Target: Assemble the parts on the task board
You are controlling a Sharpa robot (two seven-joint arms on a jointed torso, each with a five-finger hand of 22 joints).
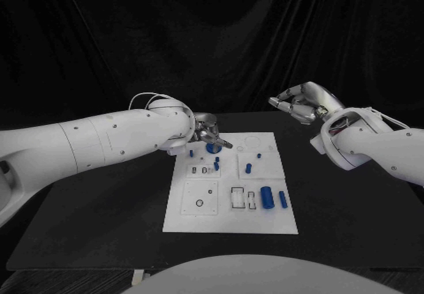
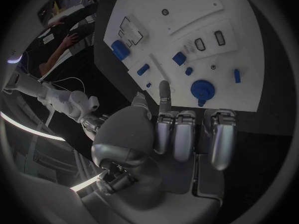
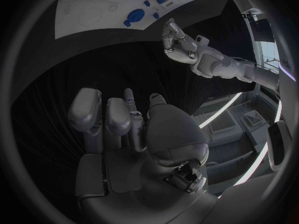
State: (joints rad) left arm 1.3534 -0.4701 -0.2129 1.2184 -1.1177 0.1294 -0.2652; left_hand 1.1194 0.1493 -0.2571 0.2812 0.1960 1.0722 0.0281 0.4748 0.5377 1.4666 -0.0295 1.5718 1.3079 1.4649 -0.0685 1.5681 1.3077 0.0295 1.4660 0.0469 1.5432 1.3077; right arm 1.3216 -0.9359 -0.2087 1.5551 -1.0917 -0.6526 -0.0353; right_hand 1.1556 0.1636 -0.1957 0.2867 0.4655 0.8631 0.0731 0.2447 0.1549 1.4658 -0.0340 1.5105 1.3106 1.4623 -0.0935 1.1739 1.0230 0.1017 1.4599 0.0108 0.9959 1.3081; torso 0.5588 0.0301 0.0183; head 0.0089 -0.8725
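Observation:
The white task board (image 1: 231, 211) lies in the middle of the black table, also seen in the left wrist view (image 2: 249, 69) and the right wrist view (image 3: 87, 10). A round blue part (image 1: 213, 147) (image 2: 202, 89) (image 3: 134, 19) stands near its far left corner. My left hand (image 1: 205, 131) (image 2: 187, 134) hovers just above that corner with its fingers curled in, one finger reaching toward the round part, and nothing in it. My right hand (image 1: 305, 103) (image 3: 118, 124) is raised beyond the board's far right corner, fingers curled, holding nothing.
Several small blue pegs (image 1: 248, 166) stand in the board's middle. A thick blue cylinder (image 1: 267, 197) and a slimmer one (image 1: 283, 198) lie at its right side. Dark rectangular slots (image 1: 238, 197) and a square plate (image 1: 200, 197) sit near the front. Black table (image 1: 353, 226) surrounds the board.

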